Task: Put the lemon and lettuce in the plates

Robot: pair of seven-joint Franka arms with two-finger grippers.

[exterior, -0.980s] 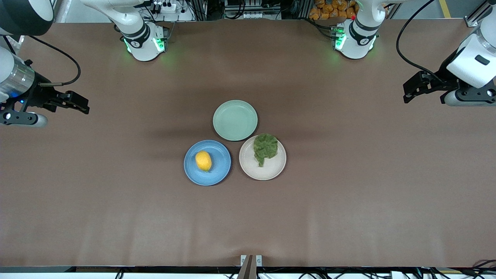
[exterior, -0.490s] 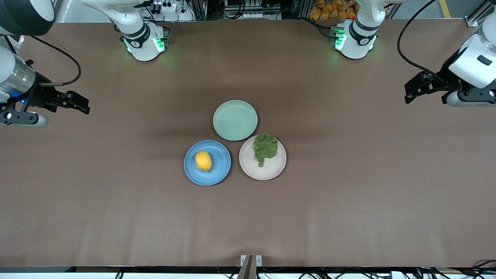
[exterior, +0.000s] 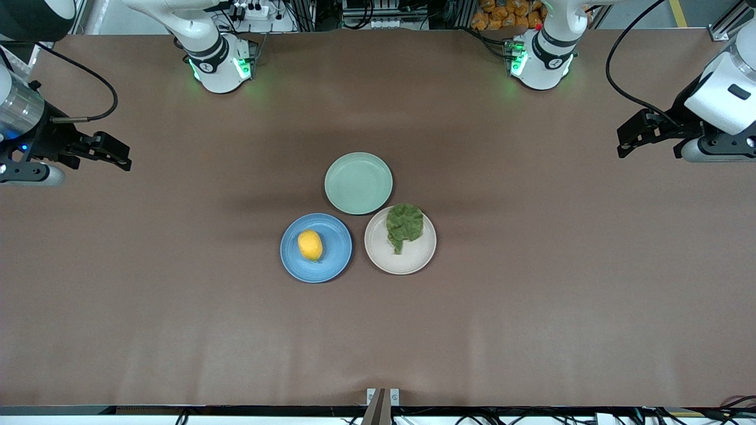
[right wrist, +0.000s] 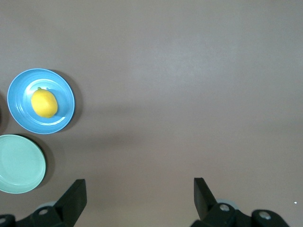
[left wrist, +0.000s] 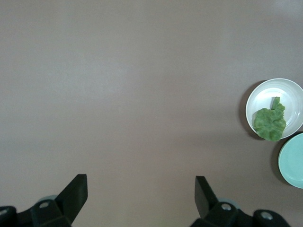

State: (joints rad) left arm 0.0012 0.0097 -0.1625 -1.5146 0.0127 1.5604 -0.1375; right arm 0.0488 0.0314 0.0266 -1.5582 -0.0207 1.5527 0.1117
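Observation:
The yellow-orange lemon (exterior: 310,245) lies in the blue plate (exterior: 336,260); both show in the right wrist view, lemon (right wrist: 44,103) in plate (right wrist: 19,118). The crinkled green lettuce (exterior: 404,225) lies in the beige-pink plate (exterior: 407,264), partly over its rim; it also shows in the left wrist view (left wrist: 270,121) in that plate (left wrist: 289,92). My right gripper (exterior: 112,154) is open and empty, up over bare table at the right arm's end. My left gripper (exterior: 635,134) is open and empty, up over bare table at the left arm's end.
A pale mint-green plate (exterior: 358,183) stands empty, close to the other two plates and farther from the front camera; it shows in the left wrist view (left wrist: 292,163) and the right wrist view (right wrist: 19,164). Brown table surrounds the plates.
My right gripper has risen a little. My left gripper has barely shifted. The lemon, lettuce and plates have not moved.

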